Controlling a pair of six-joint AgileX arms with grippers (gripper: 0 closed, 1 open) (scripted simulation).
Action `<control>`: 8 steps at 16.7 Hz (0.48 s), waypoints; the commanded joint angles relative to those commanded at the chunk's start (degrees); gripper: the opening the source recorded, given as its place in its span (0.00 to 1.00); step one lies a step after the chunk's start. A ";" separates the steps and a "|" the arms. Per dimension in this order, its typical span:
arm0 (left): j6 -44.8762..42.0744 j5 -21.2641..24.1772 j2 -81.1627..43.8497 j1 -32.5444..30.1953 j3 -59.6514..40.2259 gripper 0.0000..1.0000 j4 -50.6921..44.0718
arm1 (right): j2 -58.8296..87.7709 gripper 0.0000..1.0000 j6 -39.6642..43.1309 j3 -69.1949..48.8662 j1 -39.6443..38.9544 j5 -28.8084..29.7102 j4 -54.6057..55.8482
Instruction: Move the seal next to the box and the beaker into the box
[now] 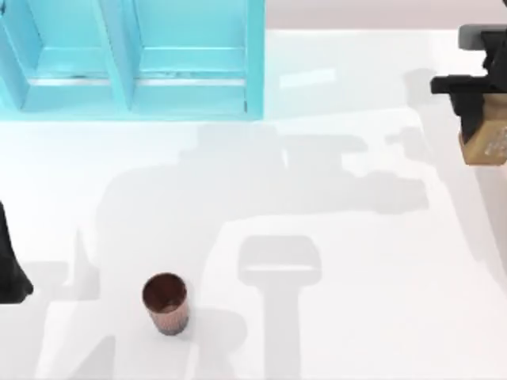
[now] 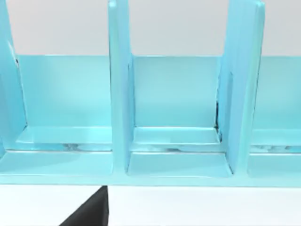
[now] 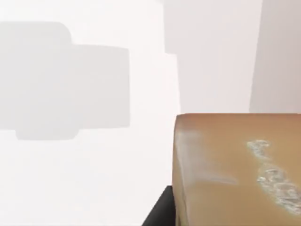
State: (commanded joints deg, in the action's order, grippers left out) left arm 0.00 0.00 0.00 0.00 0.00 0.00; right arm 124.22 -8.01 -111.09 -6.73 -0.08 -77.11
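Fingers of the right gripper (image 1: 481, 127) are closed around the seal (image 1: 485, 142), a tan-brown block with rounded edges that hangs at the far right edge of the top view, above the table. The black fingers pinch its upper part and the block sticks out below them. In the right wrist view the seal (image 3: 237, 169) looms close, and one face carries white printed marks; they are too smeared to read as letters. A dark sliver of a finger (image 3: 160, 212) peeks out beside the block's lower corner.

The left gripper sits parked at the left edge of the table, seen in the top view as a dark shape (image 1: 9, 265); I cannot tell whether its fingers are open or shut. In the left wrist view a black wedge of it shows low in the picture, facing the box.

The beaker (image 1: 165, 303), a small coppery red-brown cup with a dark inside, stands upright on the table near the front, left of centre and well apart from the box and from both grippers.

The box (image 1: 135, 59) is light blue, at the table's back left, split by upright dividers into compartments; the left wrist view looks into them (image 2: 176, 117).

The table (image 1: 356, 261) is plain glossy white, crossed by soft grey shadows of the arms.
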 joint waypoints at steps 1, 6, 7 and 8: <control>0.00 0.00 0.00 0.00 0.00 1.00 0.00 | -0.64 0.00 0.85 -0.57 0.86 -0.01 -1.05; 0.00 0.00 0.00 0.00 0.00 1.00 0.00 | -0.85 0.00 1.11 -0.56 0.99 0.03 -1.37; 0.00 0.00 0.00 0.00 0.00 1.00 0.00 | -1.59 0.00 1.04 0.18 0.73 0.02 -1.23; 0.00 0.00 0.00 0.00 0.00 1.00 0.00 | -2.94 0.00 0.86 1.53 0.35 0.01 -0.98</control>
State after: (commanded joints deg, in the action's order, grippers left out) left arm 0.00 0.00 0.00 0.00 0.00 0.00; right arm 121.28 -7.15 -109.57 -6.39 -0.07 -78.09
